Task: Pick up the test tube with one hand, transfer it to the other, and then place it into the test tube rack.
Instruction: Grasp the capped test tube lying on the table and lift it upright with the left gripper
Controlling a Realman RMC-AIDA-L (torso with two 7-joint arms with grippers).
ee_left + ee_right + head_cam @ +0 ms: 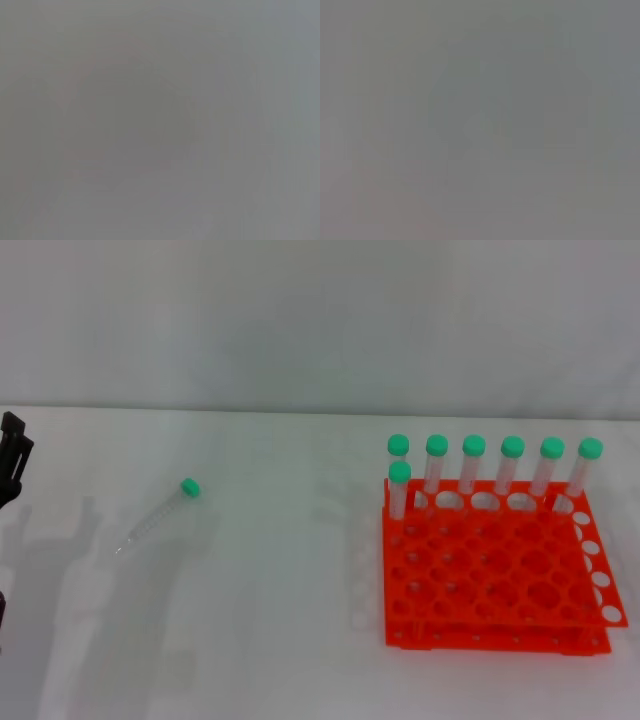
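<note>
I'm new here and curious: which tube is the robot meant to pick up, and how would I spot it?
Start at the orange-red test tube rack on the right of the white table, then look well to its left. There the test tube lies alone on the bare surface. Unlike the seven green-capped tubes standing upright in the rack, it lies flat.

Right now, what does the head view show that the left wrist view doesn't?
Only the head view shows the scene: the test tube lying on the white table, apart from the test tube rack, which holds seven green-capped tubes upright along its far side, and the left gripper at the table's left edge. Only the left wrist view: nothing recognisable, just blank grey. Shared: nothing identifiable.
</note>
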